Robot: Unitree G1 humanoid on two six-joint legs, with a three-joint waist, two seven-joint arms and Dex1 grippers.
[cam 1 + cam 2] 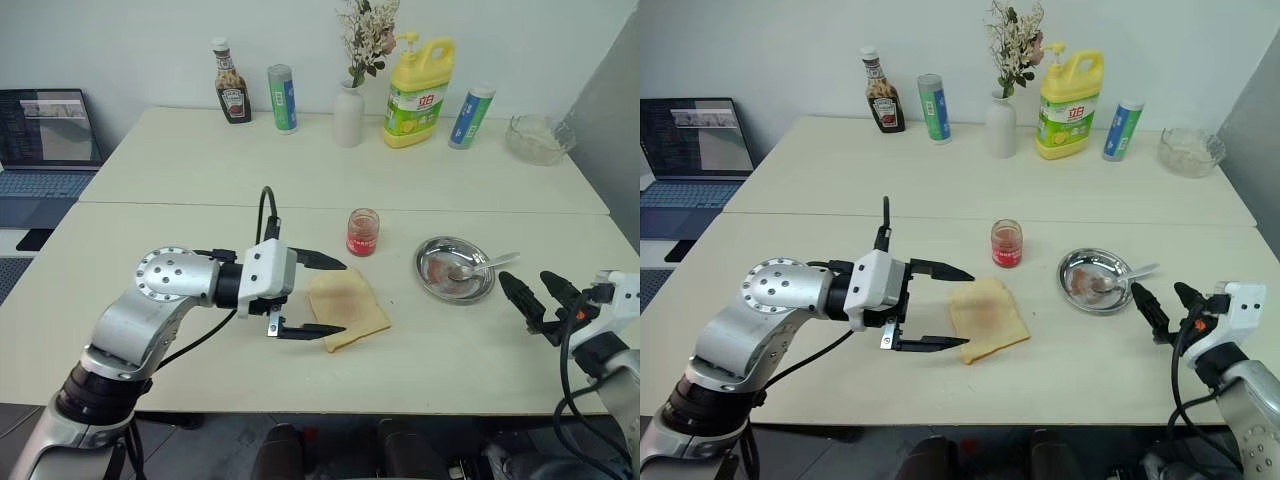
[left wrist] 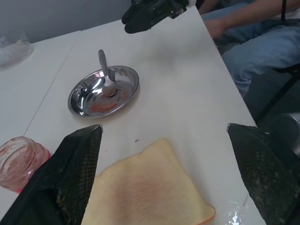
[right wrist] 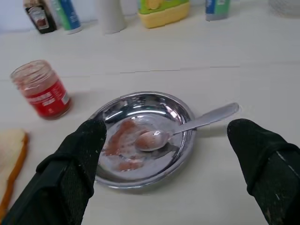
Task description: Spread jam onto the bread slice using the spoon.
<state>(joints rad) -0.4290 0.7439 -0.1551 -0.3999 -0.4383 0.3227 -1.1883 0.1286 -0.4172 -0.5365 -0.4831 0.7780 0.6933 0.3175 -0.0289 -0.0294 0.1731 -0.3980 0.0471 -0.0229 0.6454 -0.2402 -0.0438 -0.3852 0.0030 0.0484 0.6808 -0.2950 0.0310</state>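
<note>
The bread slice point(image 1: 350, 305) lies flat on the table near the front, with a pinkish smear across its middle. My left gripper point(image 1: 338, 297) hovers at its left edge, open and empty, pointing right. The jam jar point(image 1: 362, 232) stands just behind the bread, lid off. The spoon point(image 1: 482, 267) rests in the round steel dish point(image 1: 436, 285), bowl down in red smears and handle over the right rim. My right gripper point(image 1: 527, 281) is open and empty, just right of the dish near the table's front edge. In the right wrist view the spoon point(image 3: 187, 127) lies between the open fingers.
Along the back of the table stand a ketchup bottle point(image 1: 232, 82), two cans point(image 1: 283, 98), a white vase with flowers point(image 1: 349, 112), a yellow detergent bottle point(image 1: 418, 92) and a glass bowl point(image 1: 538, 138). A laptop point(image 1: 45, 140) sits at far left. A seated person's legs point(image 2: 253, 33) show beyond the table.
</note>
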